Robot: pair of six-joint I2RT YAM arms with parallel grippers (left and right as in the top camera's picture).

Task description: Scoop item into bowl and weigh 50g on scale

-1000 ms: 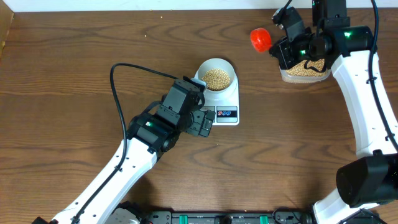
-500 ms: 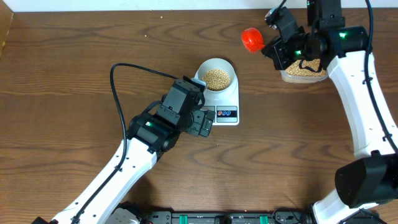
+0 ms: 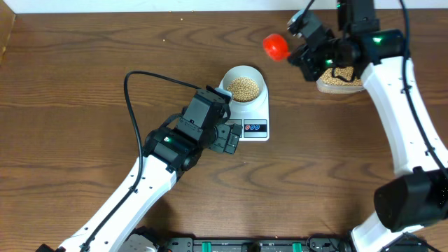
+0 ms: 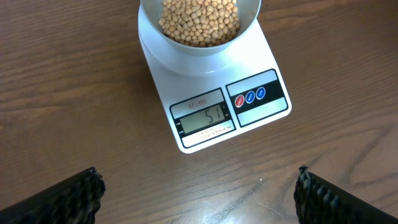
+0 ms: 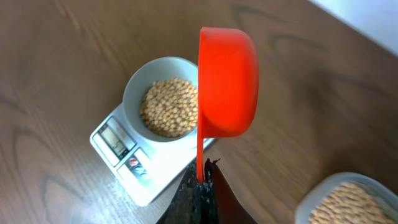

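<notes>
The pale bowl (image 3: 253, 72) sits on the white scale (image 3: 260, 110), filled with tan beans (image 3: 243, 87). In the left wrist view the scale (image 4: 205, 81) shows 51 on its display, with the bowl (image 4: 146, 22) and beans (image 4: 199, 22) at the top. My left gripper (image 3: 229, 137) hovers just in front of the scale, jaws wide open over bare wood (image 4: 196, 199). My right gripper (image 3: 297, 50) is shut on the thin handle of a red scoop (image 3: 276, 45), in the air to the right of and behind the bowl. From the right wrist only the scoop's outer side (image 5: 227, 81) shows; its inside is hidden.
A clear tub (image 3: 341, 80) of more beans stands at the back right, partly under the right arm, and also shows in the right wrist view (image 5: 342, 202). The left arm's black cable (image 3: 133, 91) loops over the table left of the scale.
My right arm has carried the red scoop leftward, away from the tub and closer to the bowl. The left arm and the scale have not moved.
</notes>
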